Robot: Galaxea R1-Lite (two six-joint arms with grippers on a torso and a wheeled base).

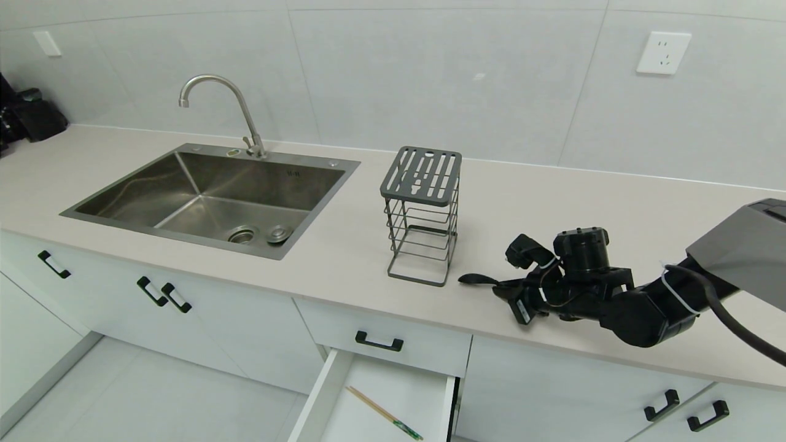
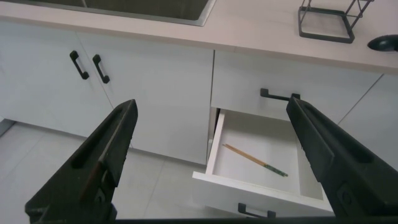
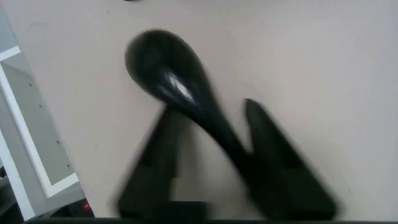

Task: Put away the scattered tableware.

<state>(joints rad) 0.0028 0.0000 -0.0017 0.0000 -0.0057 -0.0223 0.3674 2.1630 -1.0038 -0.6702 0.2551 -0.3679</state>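
A black spoon lies on the beige counter just right of the wire cutlery rack. My right gripper is low over the counter at the spoon's handle. In the right wrist view the spoon runs slantwise between the fingers, which stand apart on either side of its handle; my right gripper is closing on it. A pair of chopsticks lies in the open drawer below the counter. My left gripper hangs open in front of that drawer, above the chopsticks, holding nothing.
A steel sink with a faucet takes up the counter's left part. White cabinets with black handles run below. A black appliance stands at the far left. The counter's front edge runs just below the right gripper.
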